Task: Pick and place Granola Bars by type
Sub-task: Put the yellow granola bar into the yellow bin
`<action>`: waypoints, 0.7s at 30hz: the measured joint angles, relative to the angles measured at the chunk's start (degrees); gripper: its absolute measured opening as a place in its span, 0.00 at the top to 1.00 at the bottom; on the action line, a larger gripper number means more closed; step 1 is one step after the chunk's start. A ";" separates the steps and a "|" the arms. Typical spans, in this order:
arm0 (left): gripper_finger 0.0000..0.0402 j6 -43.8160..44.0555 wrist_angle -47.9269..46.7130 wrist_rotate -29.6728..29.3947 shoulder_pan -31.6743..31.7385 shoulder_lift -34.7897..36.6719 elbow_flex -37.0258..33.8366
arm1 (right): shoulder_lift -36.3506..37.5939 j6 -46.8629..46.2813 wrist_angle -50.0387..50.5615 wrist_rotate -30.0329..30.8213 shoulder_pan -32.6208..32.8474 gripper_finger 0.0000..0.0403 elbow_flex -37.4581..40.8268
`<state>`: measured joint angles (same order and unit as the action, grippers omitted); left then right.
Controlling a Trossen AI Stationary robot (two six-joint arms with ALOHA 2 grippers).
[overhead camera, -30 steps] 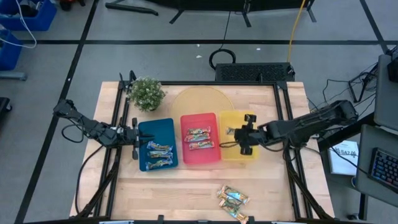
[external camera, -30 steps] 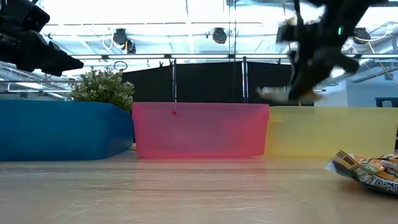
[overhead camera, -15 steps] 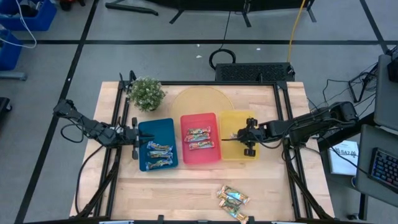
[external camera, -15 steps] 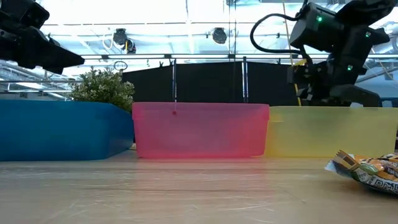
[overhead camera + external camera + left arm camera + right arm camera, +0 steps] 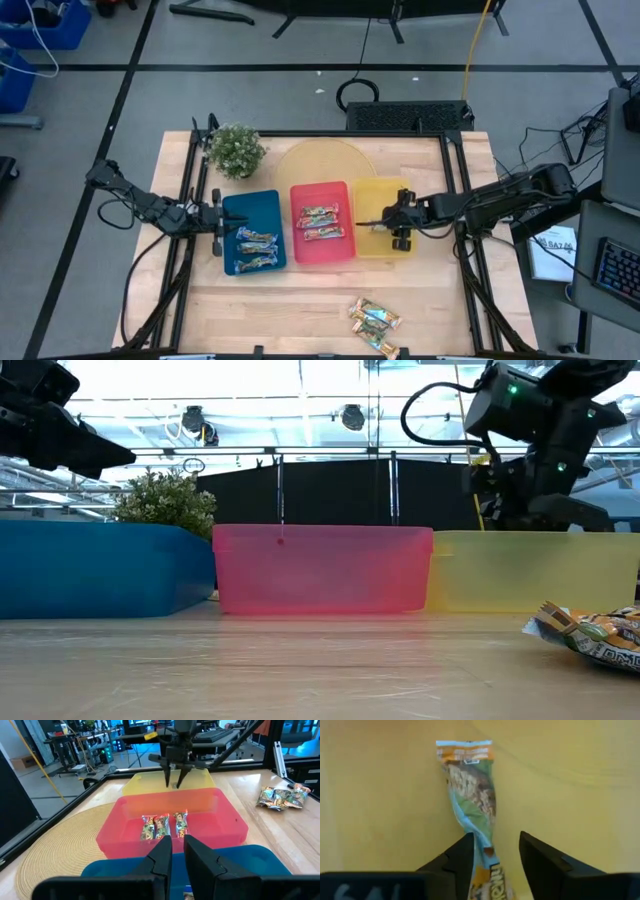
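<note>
An orange-gold granola bar (image 5: 472, 790) lies on the floor of the yellow tray (image 5: 385, 190). My right gripper (image 5: 497, 860) is open and reaches down into that tray (image 5: 530, 570), with one finger on either side of the bar's near end. Three red-green bars (image 5: 320, 223) lie in the red tray (image 5: 320, 186). Three blue-silver bars (image 5: 255, 250) lie in the blue tray (image 5: 250, 205). A few more bars (image 5: 373, 325) lie loose on the table near its near edge. My left gripper (image 5: 215, 218) waits, shut, above the blue tray's left edge. My right gripper comes at the orange-gold bar from above, slanting from the table's right, with its fingers (image 5: 465, 857) astride the bar's near end (image 5: 485, 870). The wrapper shows against one finger, but I cannot tell whether it touches. The bar lies flat on the tray floor.
A small potted plant (image 5: 237, 150) stands at the far left of the table, beside a round woven mat (image 5: 320, 162) behind the trays. The three trays stand side by side mid-table. Bare wood (image 5: 260, 310) lies between the trays and the near edge, left of the loose bars (image 5: 595, 635).
My right gripper has gone down from above the yellow tray's rim into the tray, carrying the orange-gold bar with it. The bar, which hung in the fingers above the tray a second ago, now lies on the tray floor. The gripper is still moving, and opening.
</note>
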<state>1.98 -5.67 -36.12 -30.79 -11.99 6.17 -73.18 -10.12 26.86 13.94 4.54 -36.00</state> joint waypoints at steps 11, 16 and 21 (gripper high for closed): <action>0.86 0.00 -0.02 0.02 0.01 0.00 0.02 | 0.93 -9.17 8.13 -6.84 1.85 0.61 -14.41; 0.86 0.26 -0.04 0.07 0.02 0.02 0.00 | -0.74 -17.58 8.16 -9.50 10.36 0.67 -18.59; 0.86 0.76 -0.09 0.09 0.01 0.02 0.02 | -8.37 -23.02 8.15 -8.28 23.08 0.75 -29.13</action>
<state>2.74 -5.76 -36.03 -30.78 -11.97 6.20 -81.55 -33.14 35.01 5.66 27.61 -65.13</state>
